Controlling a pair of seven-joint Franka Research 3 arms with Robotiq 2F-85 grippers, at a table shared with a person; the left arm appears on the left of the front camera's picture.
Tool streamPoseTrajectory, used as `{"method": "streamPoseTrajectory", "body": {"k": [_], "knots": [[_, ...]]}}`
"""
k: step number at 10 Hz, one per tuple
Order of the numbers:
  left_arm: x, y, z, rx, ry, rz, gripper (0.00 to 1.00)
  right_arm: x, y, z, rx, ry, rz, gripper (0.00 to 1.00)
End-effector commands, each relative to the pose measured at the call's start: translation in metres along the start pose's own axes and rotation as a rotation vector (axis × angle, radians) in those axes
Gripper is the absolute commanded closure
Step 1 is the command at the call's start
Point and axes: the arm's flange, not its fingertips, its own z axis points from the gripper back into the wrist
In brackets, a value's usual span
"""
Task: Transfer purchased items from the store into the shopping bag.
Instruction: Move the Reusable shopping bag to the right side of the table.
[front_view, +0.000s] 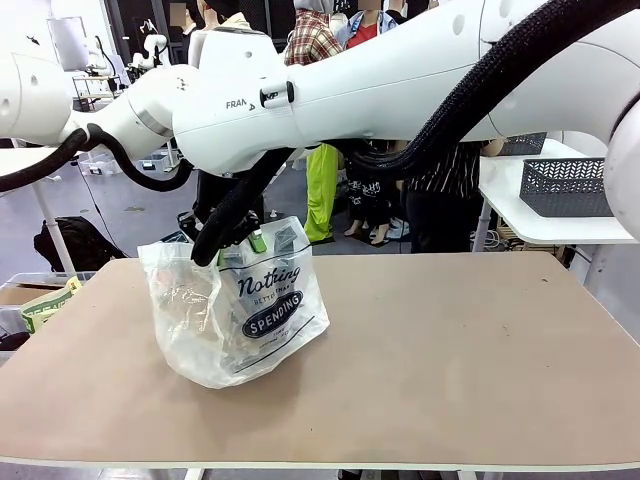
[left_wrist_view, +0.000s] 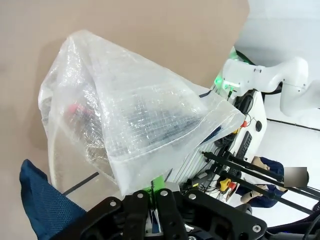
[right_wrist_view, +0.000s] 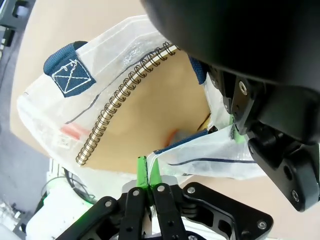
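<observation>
Standing on the tan tabletop (front_view: 450, 340), the shopping bag (front_view: 245, 310) is pinched at its rim by both arms: left pincer (left_wrist_view: 155, 192) clamped on one edge, right pincer (right_wrist_view: 148, 172) clamped on the same edge, a spiral notebook (right_wrist_view: 145, 115) inside.

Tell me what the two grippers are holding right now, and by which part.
Both pinch the shopping bag by its top rim: the left gripper on one side's edge, the right gripper on the same navy-trimmed edge.

Bare tan table (front_view: 450, 350); grey lattice basket (front_view: 566, 187) on a far white table (front_view: 520, 215).
</observation>
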Motion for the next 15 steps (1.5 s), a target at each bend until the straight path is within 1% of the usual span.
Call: {"method": "streamPoseTrajectory", "body": {"k": [1, 2, 4, 5, 6, 7, 10, 12, 13, 14, 15], "knots": [[0.003, -0.001, 0.0, 0.023, 0.019, 0.024, 1.0, -0.003, 0.002, 0.008, -0.011, -0.032, -0.013, 1.0], [0.002, -0.002, 0.0, 0.019, 0.009, 0.007, 1.0, -0.005, 0.003, 0.01, -0.01, -0.023, -0.003, 0.94], [-0.001, -0.003, 0.004, 0.019, -0.001, 0.021, 1.0, -0.011, 0.004, 0.019, -0.033, -0.04, -0.026, 0.55], [-0.001, -0.003, 0.006, 0.018, -0.02, 0.047, 1.0, -0.014, 0.004, 0.023, -0.038, -0.033, -0.037, 0.36], [-0.003, -0.003, 0.009, 0.035, -0.026, 0.057, 1.0, -0.022, 0.002, 0.032, -0.061, -0.044, -0.049, 0.16], [-0.005, -0.003, 0.01, 0.03, -0.027, 0.057, 1.0, -0.028, 0.0, 0.038, -0.066, -0.052, -0.075, 0.0], [-0.007, 0.001, 0.008, 0.042, -0.021, 0.042, 1.0, -0.044, -0.008, 0.053, -0.067, -0.068, -0.132, 0.0], [-0.003, 0.002, 0.007, 0.063, -0.031, 0.048, 1.0, -0.067, -0.027, 0.072, -0.037, -0.086, -0.163, 0.0], [-0.005, 0.0, 0.007, 0.052, -0.042, -0.012, 1.0, -0.08, -0.043, 0.086, -0.04, -0.03, -0.187, 0.0], [-0.003, 0.002, 0.008, 0.053, -0.048, -0.015, 1.0, -0.094, -0.063, 0.1, -0.055, -0.016, -0.238, 0.0], [-0.004, 0.002, 0.009, 0.063, -0.053, -0.016, 1.0, -0.114, -0.094, 0.113, -0.09, -0.017, -0.317, 0.0]]}}
